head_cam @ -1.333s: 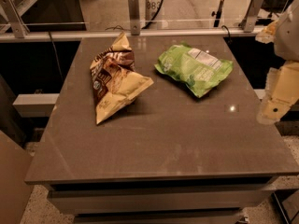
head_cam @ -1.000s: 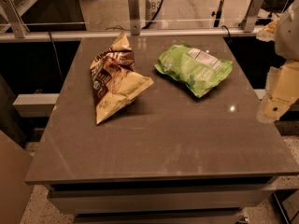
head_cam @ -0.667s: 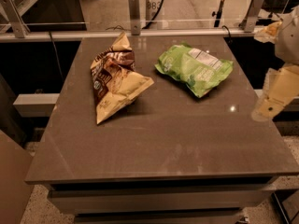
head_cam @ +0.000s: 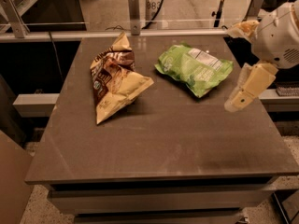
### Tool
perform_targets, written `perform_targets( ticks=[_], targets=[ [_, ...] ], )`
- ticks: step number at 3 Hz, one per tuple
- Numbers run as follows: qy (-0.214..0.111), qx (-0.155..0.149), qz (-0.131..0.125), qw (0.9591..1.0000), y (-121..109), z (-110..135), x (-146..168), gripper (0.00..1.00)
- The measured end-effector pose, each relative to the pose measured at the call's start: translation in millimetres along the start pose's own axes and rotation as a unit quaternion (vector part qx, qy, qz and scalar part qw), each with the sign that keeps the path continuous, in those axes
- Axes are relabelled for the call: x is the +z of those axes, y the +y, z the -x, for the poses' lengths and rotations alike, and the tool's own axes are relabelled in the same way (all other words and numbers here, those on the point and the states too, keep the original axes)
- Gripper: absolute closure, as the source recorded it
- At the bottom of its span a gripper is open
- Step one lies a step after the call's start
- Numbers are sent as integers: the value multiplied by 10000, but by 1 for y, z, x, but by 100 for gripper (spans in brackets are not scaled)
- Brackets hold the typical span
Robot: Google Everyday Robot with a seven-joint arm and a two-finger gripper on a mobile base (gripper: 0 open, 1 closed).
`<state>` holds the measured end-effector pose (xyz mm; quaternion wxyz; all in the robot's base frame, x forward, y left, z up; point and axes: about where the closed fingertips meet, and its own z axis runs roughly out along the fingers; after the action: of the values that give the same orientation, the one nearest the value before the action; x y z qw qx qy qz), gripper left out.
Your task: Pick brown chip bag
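Note:
The brown chip bag (head_cam: 114, 80) lies on the left half of the grey table (head_cam: 159, 139). It is dark brown and tan-yellow, puffy and angular, with one corner pointing to the front left. The gripper (head_cam: 235, 102) hangs at the right side of the table, over its right edge, just right of the green bag. It is well to the right of the brown bag and apart from it. It holds nothing that I can see.
A flat light-green bag (head_cam: 195, 68) with a white label lies at the back right of the table, between the brown bag and the gripper. A metal rail (head_cam: 135, 31) with posts runs behind the table. The arm's white body (head_cam: 278, 34) is at the far right.
The gripper has moved a little to the left, in over the table's right edge. The two bags have not moved.

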<state>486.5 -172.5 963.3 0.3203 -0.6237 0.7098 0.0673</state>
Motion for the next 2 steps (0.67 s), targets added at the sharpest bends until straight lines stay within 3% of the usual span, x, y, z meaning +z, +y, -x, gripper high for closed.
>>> perform_targets(
  ticks=[1,2],
  targets=[
    [8,18,-1,10000,0,0,0,0],
    [-315,32,23,9995,-10,12,22,0]
  ],
)
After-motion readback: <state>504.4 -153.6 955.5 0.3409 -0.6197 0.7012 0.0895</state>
